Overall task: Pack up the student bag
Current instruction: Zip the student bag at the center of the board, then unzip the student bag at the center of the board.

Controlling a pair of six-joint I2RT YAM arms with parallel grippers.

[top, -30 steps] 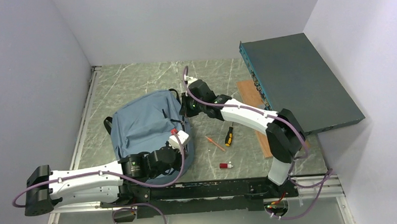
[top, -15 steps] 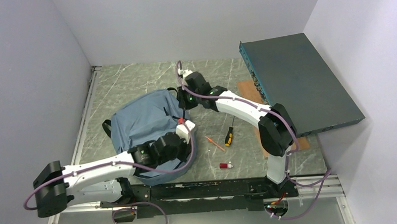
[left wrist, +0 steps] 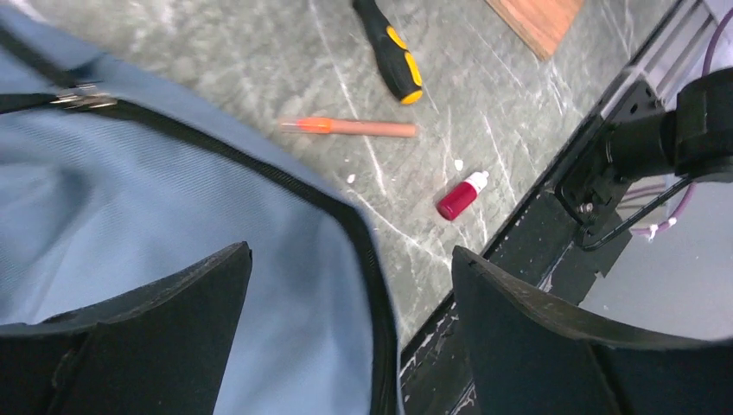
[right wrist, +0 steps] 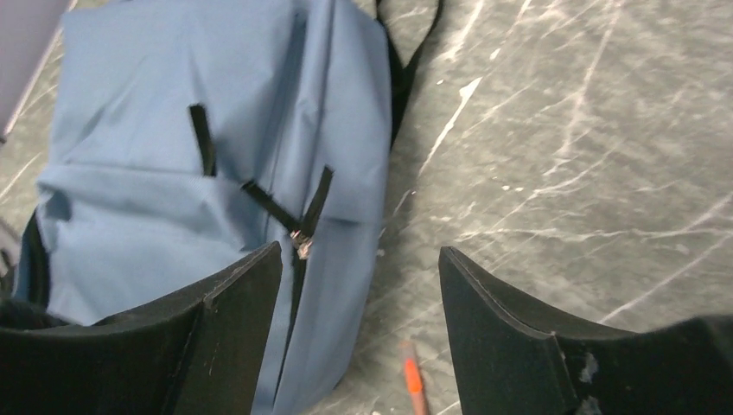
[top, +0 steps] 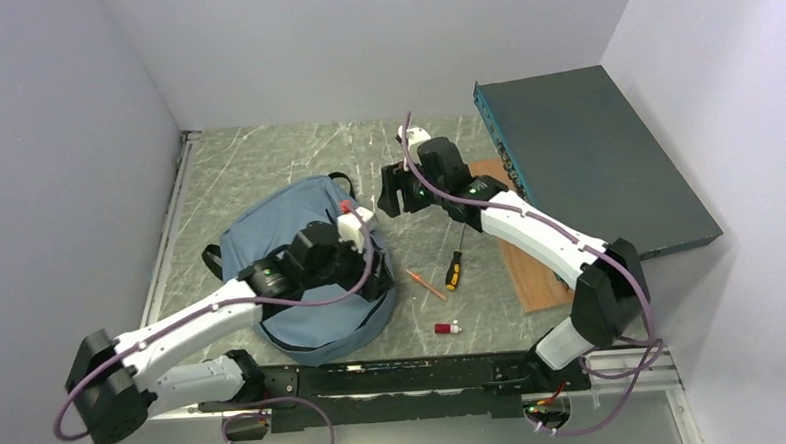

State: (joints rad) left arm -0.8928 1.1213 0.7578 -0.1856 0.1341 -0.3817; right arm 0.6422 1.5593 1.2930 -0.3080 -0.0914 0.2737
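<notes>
The blue backpack [top: 290,251] lies on the stone table [top: 256,158], a little left of the middle. The left claw [left wrist: 350,255] hangs over the right edge of the backpack, where a black zipper [left wrist: 259,169] runs. Its jaws stand wide apart and hold nothing. The right claw [right wrist: 359,251] is above the bare table, just beside the far right corner of the backpack. It is wide open too, and it is empty.

On the table to the right of the backpack lie an orange pencil [top: 426,285], a screwdriver [top: 453,269] with a black and yellow handle, and a small red bottle [top: 448,328]. They are near each other but do not touch. Farther right a wooden board [top: 534,281] lies partly under a dark flat box [top: 592,163].
</notes>
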